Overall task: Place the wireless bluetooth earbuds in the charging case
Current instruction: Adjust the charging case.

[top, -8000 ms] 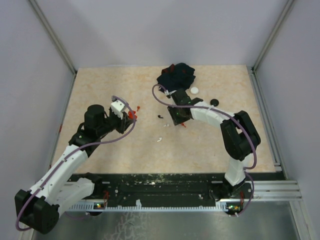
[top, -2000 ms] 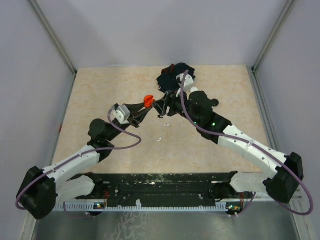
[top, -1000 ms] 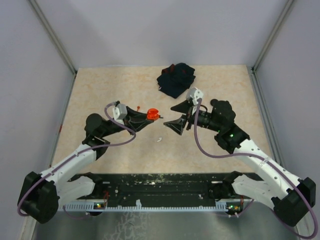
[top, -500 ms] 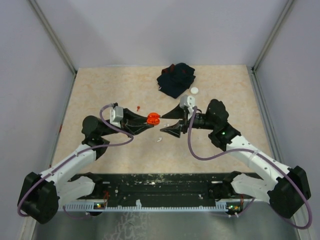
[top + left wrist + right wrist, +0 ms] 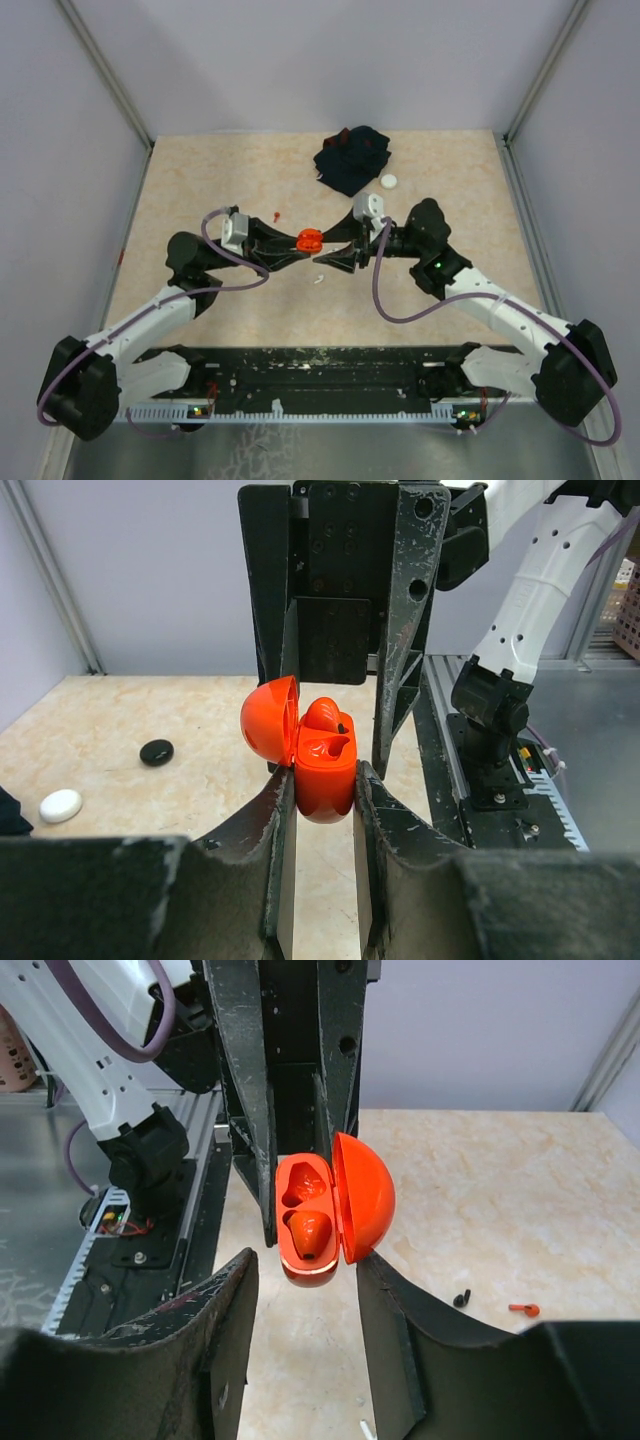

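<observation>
Jaws of my left gripper (image 5: pixel 297 243) clamp the charging case (image 5: pixel 309 239) at mid-frame, lid open, a red earbud (image 5: pixel 310 1232) seated inside. Its mouth faces right into my right gripper (image 5: pixel 328 250), parted astride it. A white earbud (image 5: pixel 318 279) lies lower on the surface (image 5: pixel 450 180).

A robotics lab test cell: plain grey walls (image 5: pixel 330 60), aluminium frame posts (image 5: pixel 105 75), beige tabletop (image 5: pixel 220 170).

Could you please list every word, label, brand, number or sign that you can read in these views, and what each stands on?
None: no readable text appears in any view.
Orange charging case: plain shell, with no logo or lettering visible.
Left claw and right claw: only pale scuffs on the dark fingers, no markings.
</observation>
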You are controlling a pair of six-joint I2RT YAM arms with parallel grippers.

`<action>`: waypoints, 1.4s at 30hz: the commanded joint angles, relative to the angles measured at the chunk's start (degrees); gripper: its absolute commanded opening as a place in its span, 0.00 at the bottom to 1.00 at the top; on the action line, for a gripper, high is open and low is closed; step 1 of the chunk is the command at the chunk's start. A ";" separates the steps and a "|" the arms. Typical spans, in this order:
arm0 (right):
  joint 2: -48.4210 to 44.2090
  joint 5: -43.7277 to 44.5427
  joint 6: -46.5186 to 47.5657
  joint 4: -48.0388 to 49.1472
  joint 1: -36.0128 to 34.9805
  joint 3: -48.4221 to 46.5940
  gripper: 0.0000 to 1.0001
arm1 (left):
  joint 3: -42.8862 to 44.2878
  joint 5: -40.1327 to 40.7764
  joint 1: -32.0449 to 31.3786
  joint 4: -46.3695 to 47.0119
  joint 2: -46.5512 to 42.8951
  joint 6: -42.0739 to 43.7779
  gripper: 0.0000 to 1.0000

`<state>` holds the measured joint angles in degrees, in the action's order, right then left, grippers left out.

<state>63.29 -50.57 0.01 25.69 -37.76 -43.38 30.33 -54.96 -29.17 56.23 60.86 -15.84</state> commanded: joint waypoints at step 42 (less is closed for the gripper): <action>-0.69 -1.86 -2.10 5.26 0.18 0.31 0.00 | 2.61 2.25 -0.89 -13.57 -5.13 5.58 0.09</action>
<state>63.26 -50.30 -1.15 27.81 -37.43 -40.93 31.27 -51.59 -30.00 40.53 54.81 -9.17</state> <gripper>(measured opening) 0.230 0.197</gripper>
